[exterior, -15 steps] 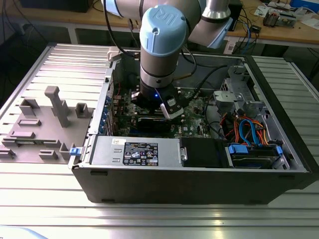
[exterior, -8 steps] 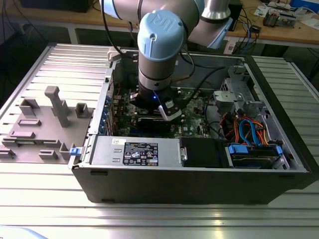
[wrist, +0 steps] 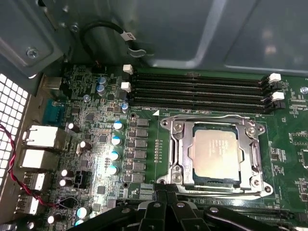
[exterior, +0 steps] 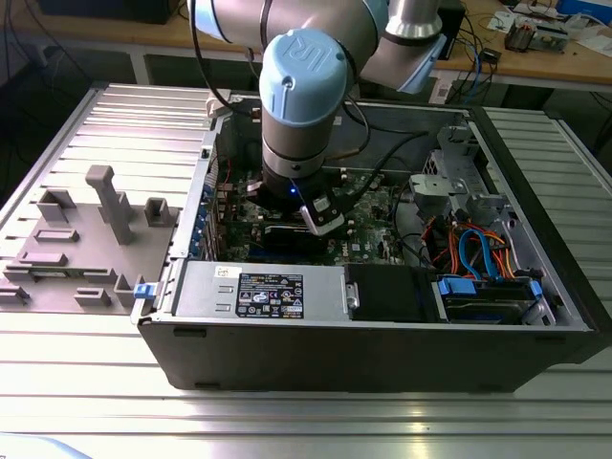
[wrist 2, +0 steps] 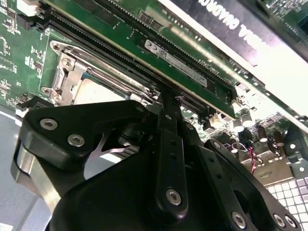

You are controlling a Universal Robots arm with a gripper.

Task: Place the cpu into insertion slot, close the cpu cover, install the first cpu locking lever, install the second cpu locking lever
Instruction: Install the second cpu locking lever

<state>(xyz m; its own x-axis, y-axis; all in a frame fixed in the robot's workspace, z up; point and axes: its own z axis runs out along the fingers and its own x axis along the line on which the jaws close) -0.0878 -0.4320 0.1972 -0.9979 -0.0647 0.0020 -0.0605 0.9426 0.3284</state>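
Green board (wrist: 159,144) inside open case (exterior: 382,359), cpu (wrist: 215,150) seated in insertion slot (wrist: 180,154) under cpu cover (wrist: 252,156), pincer (wrist: 166,208) just beside, fingers seemingly together.

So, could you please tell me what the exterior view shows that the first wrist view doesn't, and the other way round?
The exterior view takes in the whole open computer case on the ribbed metal table, the arm reaching down into it, and the grey fixture block to the exterior view's left. The first wrist view looks closely at the cpu lying in the insertion slot, with the cpu cover framing it and the memory slots beside it. Both show the green board.
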